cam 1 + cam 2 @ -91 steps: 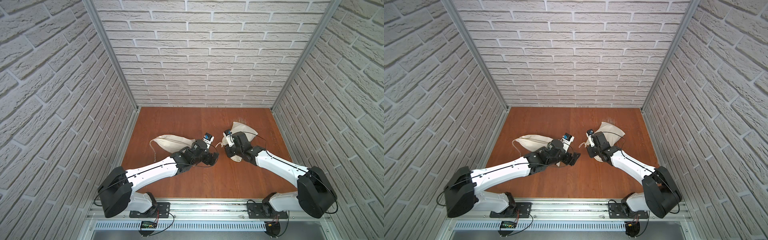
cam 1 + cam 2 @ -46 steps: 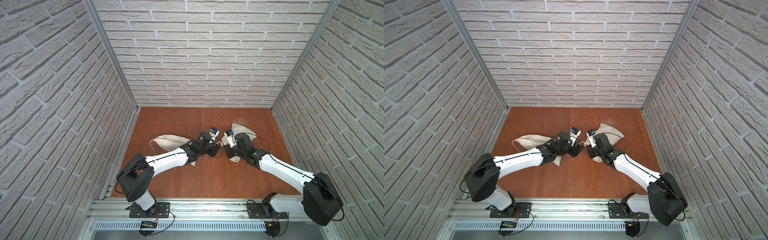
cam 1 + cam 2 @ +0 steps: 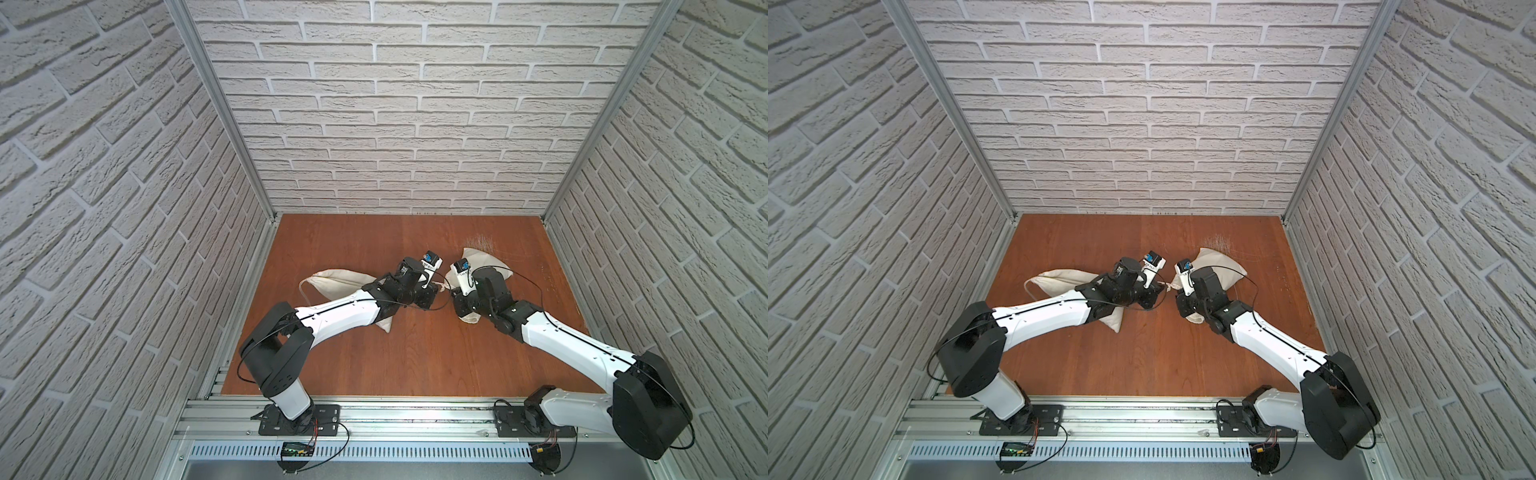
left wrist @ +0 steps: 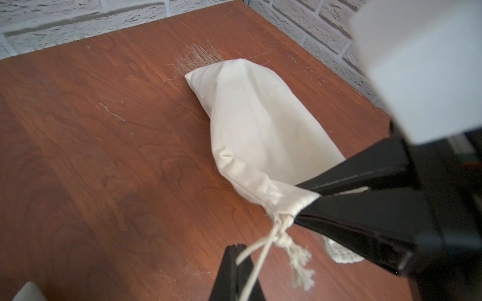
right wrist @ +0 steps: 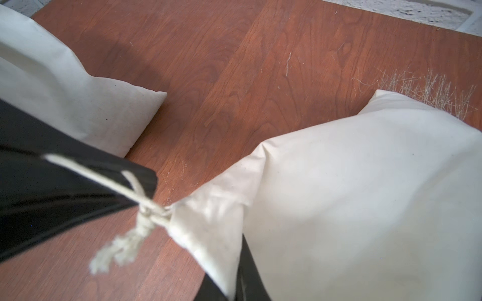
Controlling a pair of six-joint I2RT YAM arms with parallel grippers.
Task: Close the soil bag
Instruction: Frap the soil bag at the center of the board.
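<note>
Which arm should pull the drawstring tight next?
Left. The left hand is shut on the drawstring, free to pull away from the soil bag; the right hand pinches the bag's gathered neck, so it probably anchors.

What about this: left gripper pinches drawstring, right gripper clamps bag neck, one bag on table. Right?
No: two bags on the table. The right wrist view shows a second bag beside the gripped bag. Correct: left gripper on drawstring, right gripper on its neck.
</note>
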